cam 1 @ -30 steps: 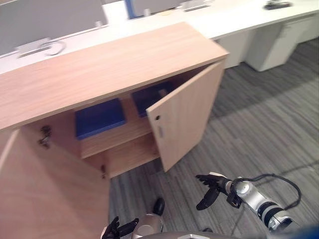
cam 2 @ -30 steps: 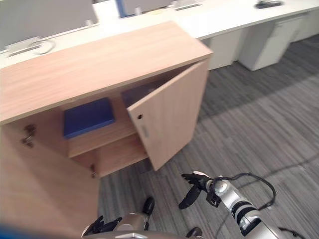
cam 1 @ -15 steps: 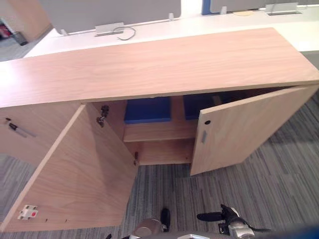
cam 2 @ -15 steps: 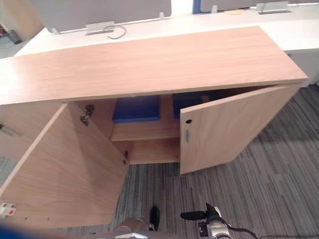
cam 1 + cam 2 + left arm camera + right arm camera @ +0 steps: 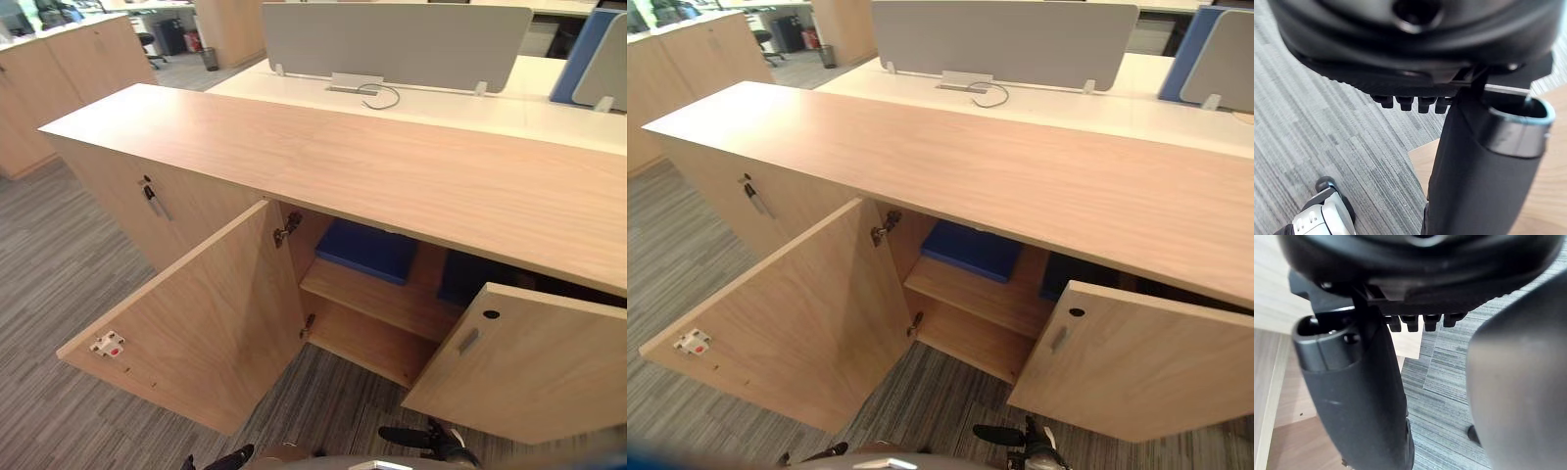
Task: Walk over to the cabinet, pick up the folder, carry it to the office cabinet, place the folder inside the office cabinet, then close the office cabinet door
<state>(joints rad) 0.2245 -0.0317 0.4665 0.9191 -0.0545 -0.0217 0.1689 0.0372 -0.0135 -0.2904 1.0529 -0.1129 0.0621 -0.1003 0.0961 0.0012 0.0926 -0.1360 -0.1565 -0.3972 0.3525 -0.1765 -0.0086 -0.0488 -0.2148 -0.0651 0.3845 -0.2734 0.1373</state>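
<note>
Cabinet point(image 5: 392, 166) matt wood grain; folder point(image 5: 367, 250) matt; carpet point(image 5: 49, 294) ribbed cloth.

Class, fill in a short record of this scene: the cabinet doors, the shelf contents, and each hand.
Cabinet: wooden, both doors open
Left door: swung wide
Right door: partly open
Upper shelf: blue folder, second blue folder beside it
Left hand: open, holding nothing, low above the carpet
Right hand: open, holding nothing

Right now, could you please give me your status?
Left hand and right hand low, open, empty. Blue folder on cabinet shelf. Left door, right door open.
</note>
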